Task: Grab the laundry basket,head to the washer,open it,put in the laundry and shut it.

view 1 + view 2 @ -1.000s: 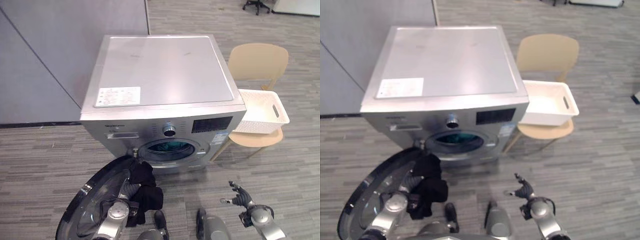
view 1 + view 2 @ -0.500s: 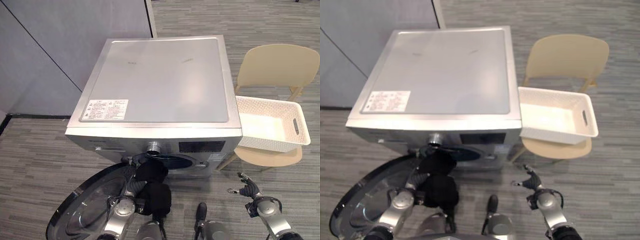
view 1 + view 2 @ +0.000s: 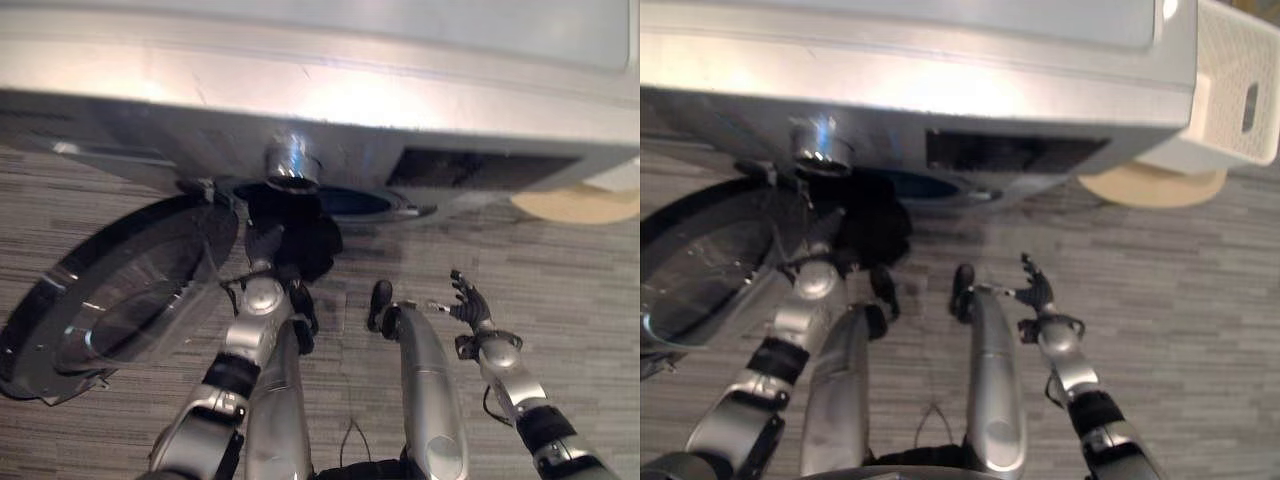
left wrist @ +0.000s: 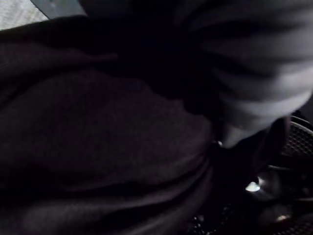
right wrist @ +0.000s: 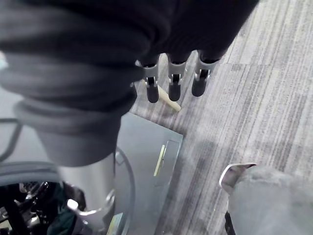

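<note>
Here the one washer (image 3: 320,90) stands just ahead of both hands, its single round door (image 3: 110,290) swung fully open and lying out to the left of the left hand's fingers. One white laundry basket (image 3: 1240,80) sits on one tan chair (image 3: 1150,185), well off to the right beyond the right hand. One dark garment (image 3: 295,235) bunches at the drum mouth (image 3: 350,202), directly ahead of the left hand (image 3: 262,262), which is much the nearer hand; the cloth hangs from that hand at the opening. The left fingers are buried in the dark cloth, nearly closed and gripping it. The right hand (image 3: 468,305) hovers over the floor, fingers spread and holding nothing. Likely next: pushing the garment forward into the drum.
</note>
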